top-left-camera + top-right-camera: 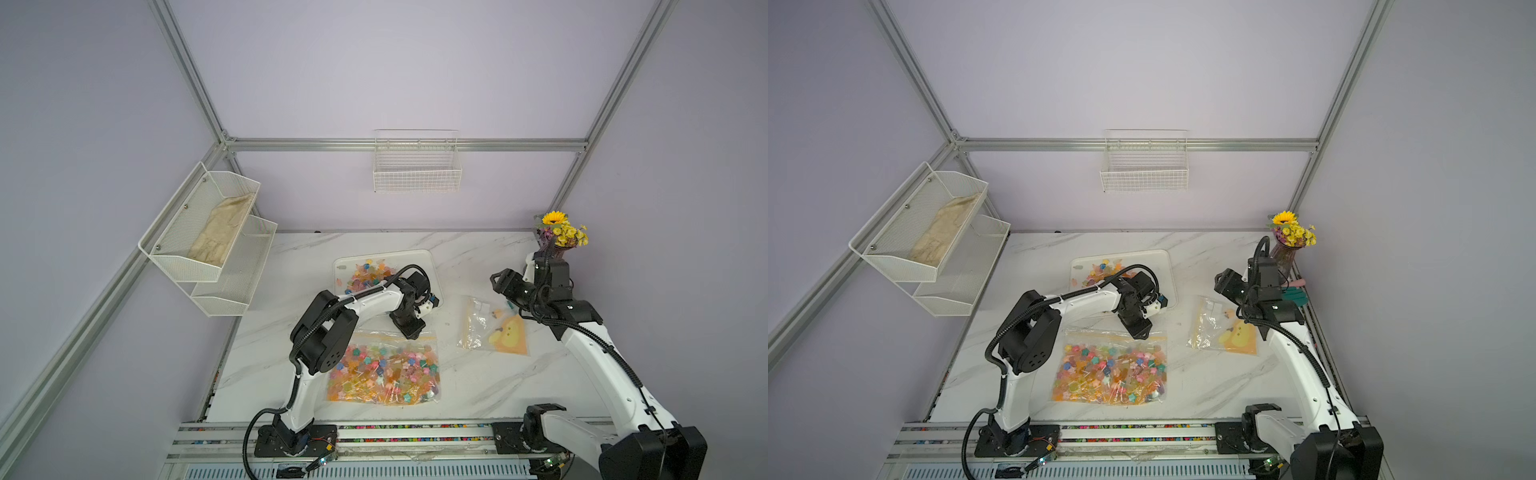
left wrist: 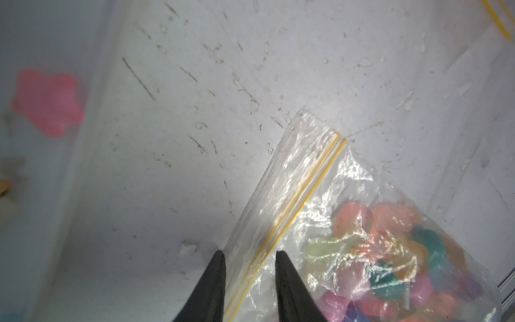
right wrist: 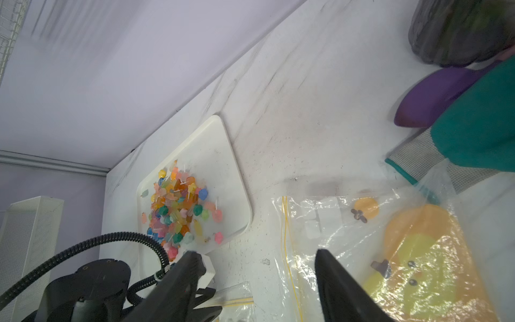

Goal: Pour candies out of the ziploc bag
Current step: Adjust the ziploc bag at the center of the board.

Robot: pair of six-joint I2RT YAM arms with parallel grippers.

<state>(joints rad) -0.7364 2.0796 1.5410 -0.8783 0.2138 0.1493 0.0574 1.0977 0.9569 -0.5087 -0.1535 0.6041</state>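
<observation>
Over the middle of the desk, left gripper: pointed down at the far edge of the ziploc bag. Its two black fingers are narrowly apart, one on each side of the yellow zip strip, with a gap showing between them.
Ziploc bag: flat on the desk near its near edge, zip end toward the far edge.
Candies: fill the bag; multicoloured, on thin white sticks.
Loose candies: a heap on the left half of the tray.
Tray: white, just beyond the bag toward the far edge; the left arm reaches over its near side.
Right gripper: fingers wide apart, holding nothing, near the far end of a second bag.
Second bag: clear, with a yellow-and-orange item inside, toward the desk's right edge.
Gloves: teal and purple, at the right edge.
Vase of flowers: far right corner.
Walls: wire basket on the back wall; mesh shelf holding a cloth on the left wall.
</observation>
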